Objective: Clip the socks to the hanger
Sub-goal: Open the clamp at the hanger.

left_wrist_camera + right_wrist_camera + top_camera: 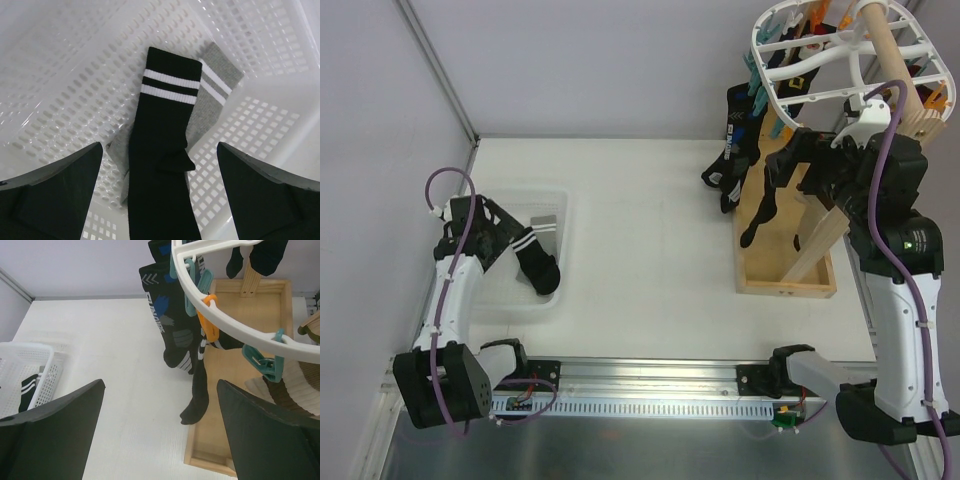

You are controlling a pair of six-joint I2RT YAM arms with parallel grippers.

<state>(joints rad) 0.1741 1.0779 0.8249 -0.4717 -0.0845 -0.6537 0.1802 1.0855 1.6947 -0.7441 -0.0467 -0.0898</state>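
Note:
A black sock with two white stripes (162, 150) lies in the basket on top of a grey sock with white stripes (212, 100). My left gripper (160, 150) is open and holds nothing, one finger on each side of the black sock; it also shows in the top view (490, 228) over the basket. The white oval hanger (840, 50) hangs at the back right with several black socks (735, 140) clipped to it. My right gripper (160, 385) is open and empty below the hanger rim (225, 325), near the teal pegs (262, 362) and an orange peg (209, 320).
The white mesh basket (560, 205) stands at the left. The wooden pole stand has a tray base (785, 275) at the right, under the hanging socks (197, 395). A metal rail runs along the table's near edge (650, 375).

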